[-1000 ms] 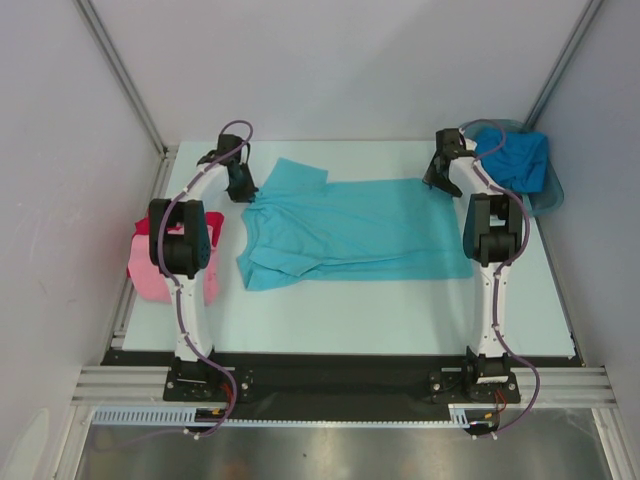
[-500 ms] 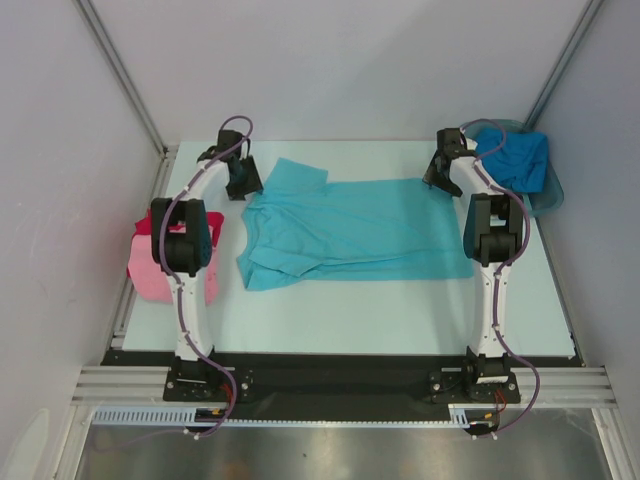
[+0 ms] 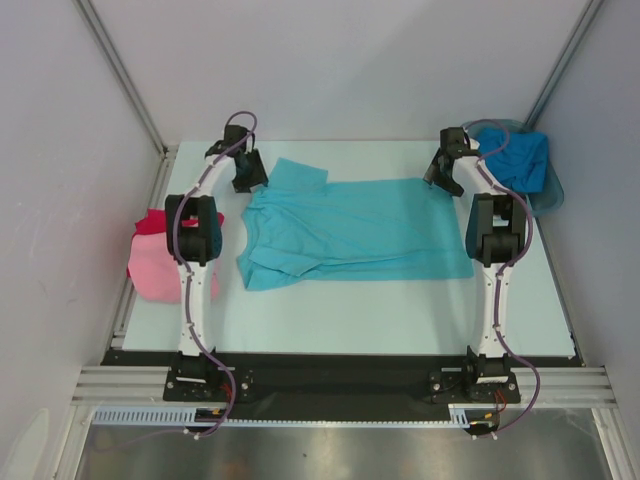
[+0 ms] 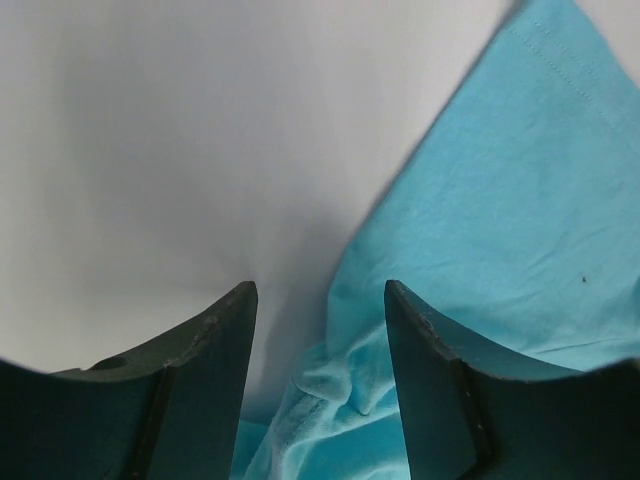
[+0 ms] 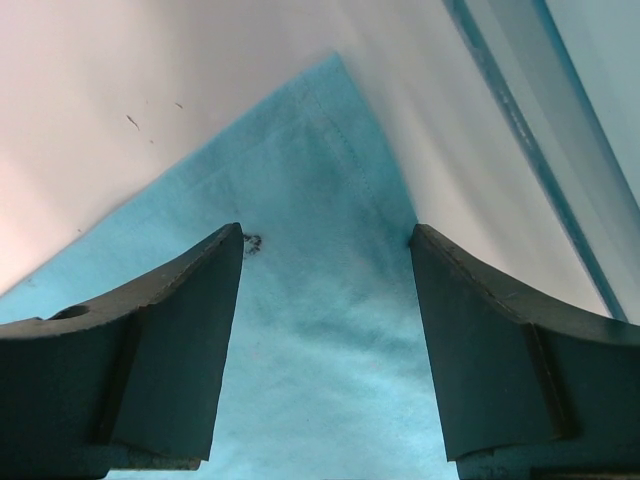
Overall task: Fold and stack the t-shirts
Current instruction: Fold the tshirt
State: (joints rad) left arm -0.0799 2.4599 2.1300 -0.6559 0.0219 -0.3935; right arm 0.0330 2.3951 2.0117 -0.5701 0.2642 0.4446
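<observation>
A turquoise t-shirt (image 3: pixel 350 230) lies spread flat across the middle of the table, neck to the left. My left gripper (image 3: pixel 248 178) hovers open over its far left shoulder. In the left wrist view a small bunch of turquoise cloth (image 4: pixel 345 400) lies loose below the parted fingers of the left gripper (image 4: pixel 320 300). My right gripper (image 3: pixel 437 175) stands open over the shirt's far right corner (image 5: pixel 320 330), nothing pinched in the right gripper (image 5: pixel 325 240). A pink t-shirt (image 3: pixel 155 272) and a red one (image 3: pixel 150 222) lie folded at the left edge. A deeper blue t-shirt (image 3: pixel 515 160) sits crumpled at the back right.
A grey translucent tub (image 3: pixel 550 195) holds the blue shirt in the back right corner. White walls and metal frame posts close in the table on the sides and back. Both arm bases stand at the near edge.
My left gripper has opened and let go of the turquoise shirt's shoulder, then drawn slightly back toward the far side. The right gripper stays open and has barely moved.
</observation>
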